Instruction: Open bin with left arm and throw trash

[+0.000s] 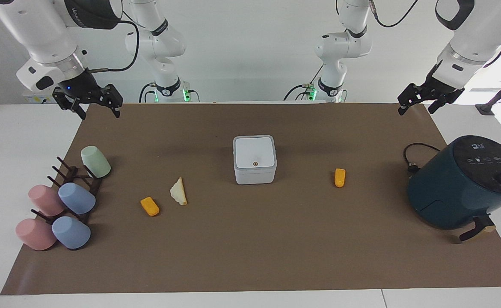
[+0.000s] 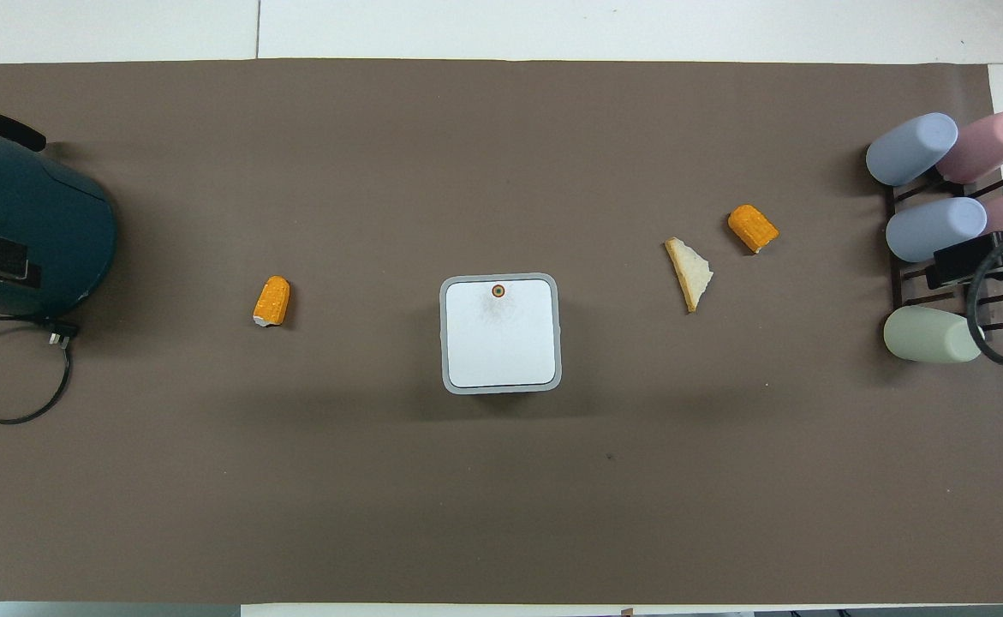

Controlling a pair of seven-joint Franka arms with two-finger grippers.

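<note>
The bin (image 1: 254, 159) is a small white square box in the middle of the brown mat, with its lid shut; it also shows in the overhead view (image 2: 500, 334). One orange chunk (image 1: 339, 177) (image 2: 271, 301) lies beside it toward the left arm's end. The cream wedge (image 1: 179, 192) (image 2: 689, 271) and the second orange chunk (image 1: 149, 206) (image 2: 753, 228) lie toward the right arm's end. My left gripper (image 1: 416, 110) hangs open and empty high over the table at its own end. My right gripper (image 1: 98, 114) hangs open and empty high over the table at its end.
A large dark teal round appliance (image 1: 460, 184) (image 2: 21, 231) with a black cord (image 2: 4, 377) stands at the left arm's end. A dark rack with several pastel cups (image 1: 75, 199) (image 2: 929, 230) stands at the right arm's end. The brown mat (image 1: 250, 248) covers the table.
</note>
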